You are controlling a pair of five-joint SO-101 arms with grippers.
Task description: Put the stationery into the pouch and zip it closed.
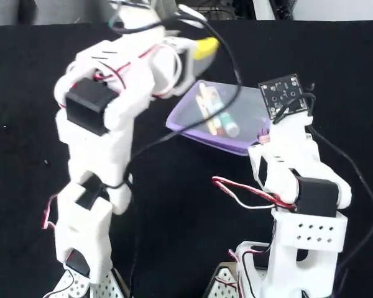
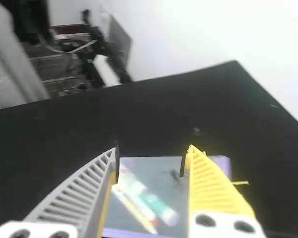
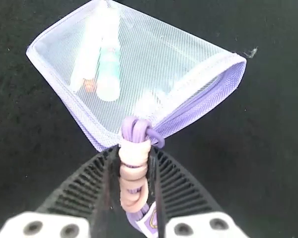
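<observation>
Pouch work is at the zipping stage, I judge: the stationery lies inside the see-through mesh. The bag sits right of the table's middle, towards the far edge.

Nearest the bases, the right gripper is pinched narrow on the zip pull, a purple cord with pale beads at the pouch's near corner. At the far end the left gripper stands wide, its grey and yellow fingers apart with the mesh seen between them.

To do this well, the far end should be pinned before the cord is drawn. Otherwise the whole bag is likely to slide along with the pull. The pull should run straight along the purple zip edge, low and steady. A sideways tug could jam the slider or tip the pens toward the opening.

Hard to make out:
- The slider is hidden behind the cord's knot, so I cannot tell how much of the zip is shut.
- Whether the left fingers touch the mesh or hover over it is unclear.
- In the high view the right arm covers the pouch's far right corner.
- Whether the bag rests flat on the table or hangs tilted cannot be judged.
</observation>
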